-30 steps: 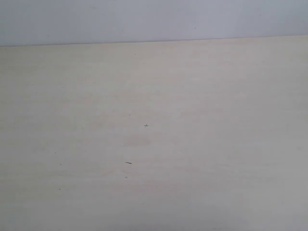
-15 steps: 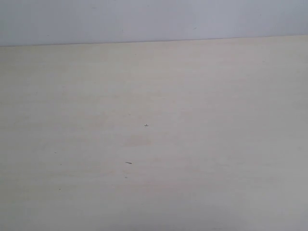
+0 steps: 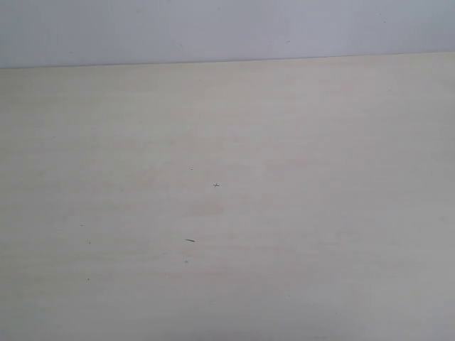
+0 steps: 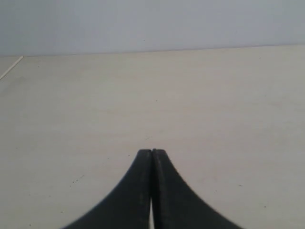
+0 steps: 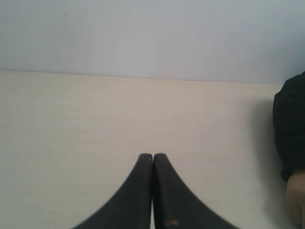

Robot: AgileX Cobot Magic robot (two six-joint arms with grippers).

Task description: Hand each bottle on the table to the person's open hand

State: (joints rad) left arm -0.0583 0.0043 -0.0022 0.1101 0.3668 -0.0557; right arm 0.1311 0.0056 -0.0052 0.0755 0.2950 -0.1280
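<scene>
Nearest to each camera, the two grippers are sitting idle. The left gripper (image 4: 152, 151) is showing its black jaws pressed flat together with nothing between them. The right gripper (image 5: 153, 155) is doing the same. Both are hanging over the table (image 3: 320, 213) and pointing toward its far edge.

I am finding none of the bottles in any of the three views, so I cannot tell where they are standing or how their long axis is lying. In the exterior view only a few dark specks (image 3: 190, 241) are showing on the pale surface, at about 7 o'clock from the middle of that view. At 12 o'clock the table is ending against a plain grey wall (image 3: 213, 28).

The one useful relation is appearing in the right wrist view. A dark sleeve (image 5: 290, 129) is coming in over the table, and a small part of the person's hand (image 5: 296, 198) is showing at its end. It is lying ahead of the right gripper and off to one side, near but apart. It is mostly cut off, so I cannot tell whether the palm is open.

The left wrist view is not showing the person at all. So I am judging the right arm as the nearer one for a handover. First a bottle has to be found, and the jaws have to be opened.
</scene>
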